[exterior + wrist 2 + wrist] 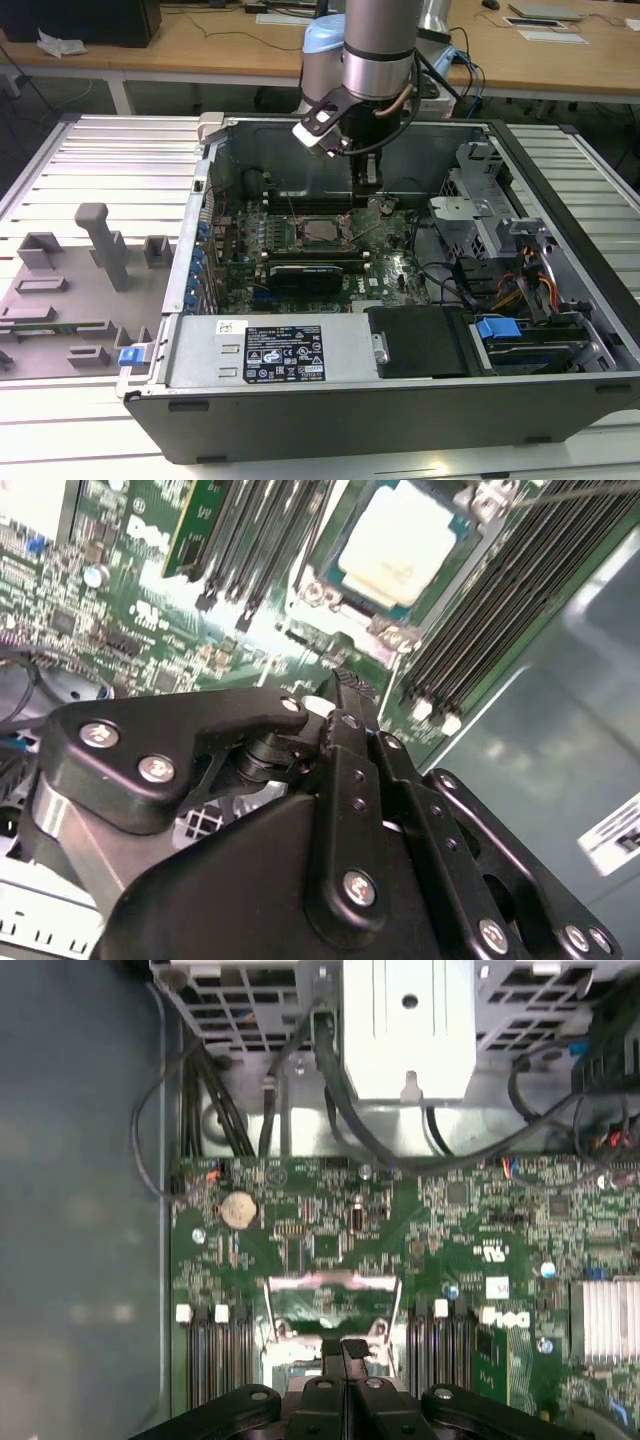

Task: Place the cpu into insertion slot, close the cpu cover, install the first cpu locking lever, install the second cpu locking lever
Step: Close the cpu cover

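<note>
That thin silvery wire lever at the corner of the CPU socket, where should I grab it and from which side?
Likely the free end. The thin silvery wire lever looks anchored at the corner of the silvery square cover frame and runs out over the long black memory slots, so pinch across the rod from above, away from that corner.

A black rectangular label (285, 357) with white print and marks stands on the grey metal power-supply box (200, 352); its lettering is too small to read. A white silk-screened logo (505, 1317) marks the green circuit board (300, 1220). A white printed label (615, 832) sits on the grey-blue case wall (560, 680), its wording not legible.
</note>
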You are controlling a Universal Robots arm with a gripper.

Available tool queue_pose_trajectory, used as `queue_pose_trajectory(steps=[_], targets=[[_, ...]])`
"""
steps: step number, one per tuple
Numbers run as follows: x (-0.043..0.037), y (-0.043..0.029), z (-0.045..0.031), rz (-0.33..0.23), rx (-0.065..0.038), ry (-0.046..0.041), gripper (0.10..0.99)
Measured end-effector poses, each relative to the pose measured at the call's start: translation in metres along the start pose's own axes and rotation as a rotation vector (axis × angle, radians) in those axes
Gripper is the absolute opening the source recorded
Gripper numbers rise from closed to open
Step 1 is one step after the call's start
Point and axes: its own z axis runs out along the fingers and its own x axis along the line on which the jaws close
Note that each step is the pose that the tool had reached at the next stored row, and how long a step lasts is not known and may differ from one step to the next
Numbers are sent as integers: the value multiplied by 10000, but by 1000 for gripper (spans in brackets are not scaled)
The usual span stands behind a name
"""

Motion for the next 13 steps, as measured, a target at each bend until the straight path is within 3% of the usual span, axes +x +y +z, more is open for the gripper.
queue_pose_trajectory(steps=[4, 9, 13], targets=[[2, 118, 6, 1, 0, 2, 106], [2, 135, 7, -1, 7, 1, 106], [5, 280, 13, 1, 161, -1, 106]])
